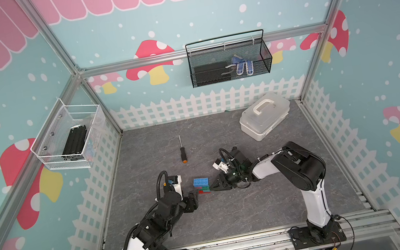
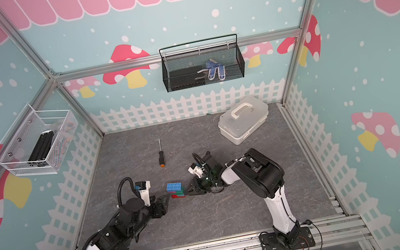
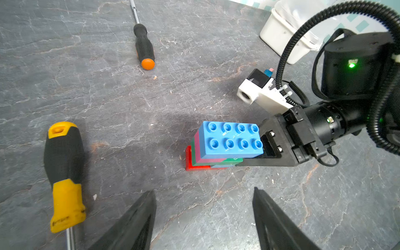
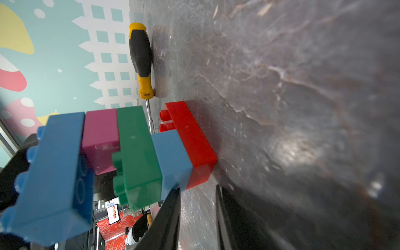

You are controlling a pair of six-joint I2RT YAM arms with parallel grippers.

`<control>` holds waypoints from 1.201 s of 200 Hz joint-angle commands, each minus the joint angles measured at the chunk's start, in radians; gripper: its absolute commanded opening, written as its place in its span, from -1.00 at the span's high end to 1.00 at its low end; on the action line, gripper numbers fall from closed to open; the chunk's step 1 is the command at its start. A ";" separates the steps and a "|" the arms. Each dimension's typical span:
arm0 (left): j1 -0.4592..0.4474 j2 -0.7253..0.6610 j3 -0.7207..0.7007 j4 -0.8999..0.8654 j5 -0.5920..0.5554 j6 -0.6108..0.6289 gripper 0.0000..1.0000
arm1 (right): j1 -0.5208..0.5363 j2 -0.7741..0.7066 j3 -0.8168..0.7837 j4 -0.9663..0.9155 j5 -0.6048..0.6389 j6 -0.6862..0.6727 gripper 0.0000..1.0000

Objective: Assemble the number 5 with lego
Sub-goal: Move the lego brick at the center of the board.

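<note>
A: Entry. Where is the number 5 (image 1: 202,185)?

B: Standing upright on the counter (image 3: 108,97), straight ahead of the left hand (image 3: 203,190) and a little beyond its fingertips. Its low end is right at the fingertips of the right hand (image 4: 197,188).

A: State of the hands?

B: Left hand: fingers spread wide, nothing between them. Right hand: fingers only narrowly apart, tips level with the red brick (image 4: 192,138). I cannot tell if they pinch it or just touch.

A: Appearance?

B: Five layers. The long red brick is at the bottom. The short blue brick (image 4: 173,158) sits on the end nearest the right hand. The long green brick (image 4: 136,151) comes next, then the pink brick (image 4: 100,134) at the end away from that hand. The long blue brick (image 3: 231,138) is on top, studs up. The rows look seated and fairly square.

A: Handling?

B: Judgement only: hard, hollow plastic, so light and stiff, with smooth, slippery sides. Only stud friction joins the layers. It is tall on a narrow foot and likely tips easily. The long rows overhang gaps, so a push on an unsupported end could lever a joint open.

A: Where to hold?

B: Probably low, across the flat long sides of the red brick and short blue brick. Any pressing down should go over the short bricks.
</note>
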 commanded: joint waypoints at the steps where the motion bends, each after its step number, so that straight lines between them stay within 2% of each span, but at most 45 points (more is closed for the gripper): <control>1: -0.004 -0.020 -0.052 0.053 -0.014 -0.026 -0.47 | 0.025 0.098 -0.011 -0.038 0.157 0.103 0.37; 36: -0.018 -0.100 -0.125 0.095 -0.030 -0.065 -0.48 | 0.027 0.120 0.021 -0.002 0.151 0.138 0.37; 42: -0.038 -0.108 -0.151 0.126 -0.042 -0.078 -0.71 | 0.027 0.122 0.025 0.004 0.145 0.142 0.37; 50: -0.082 -0.116 -0.177 0.160 -0.087 -0.083 -0.80 | 0.026 0.124 0.027 0.013 0.142 0.149 0.37; 69: -0.231 -0.144 -0.211 0.235 -0.308 -0.025 -0.85 | 0.026 0.116 0.029 0.009 0.133 0.150 0.36; 83: -0.277 -0.144 -0.212 0.234 -0.396 -0.004 -0.86 | 0.022 0.110 0.025 0.003 0.123 0.145 0.36; 125: -0.293 -0.105 -0.256 0.270 -0.491 -0.085 -0.87 | 0.022 0.096 0.029 -0.059 0.148 0.118 0.36; 168: -0.294 -0.196 -0.157 0.052 -0.545 -0.126 -0.87 | 0.031 -0.021 -0.084 -0.078 0.215 0.117 0.37; 192: -0.294 -0.288 -0.113 -0.064 -0.566 -0.166 -0.87 | 0.079 -0.081 -0.142 -0.089 0.249 0.136 0.20; 202: -0.294 -0.313 -0.093 -0.094 -0.575 -0.171 -0.87 | 0.109 -0.098 -0.166 -0.056 0.271 0.168 0.12; 209: -0.294 -0.325 -0.078 -0.109 -0.578 -0.173 -0.88 | 0.131 -0.101 -0.188 0.004 0.287 0.241 0.11; 240: -0.292 -0.290 0.005 -0.155 -0.583 -0.142 -0.88 | 0.247 -0.065 -0.219 0.234 0.374 0.437 0.34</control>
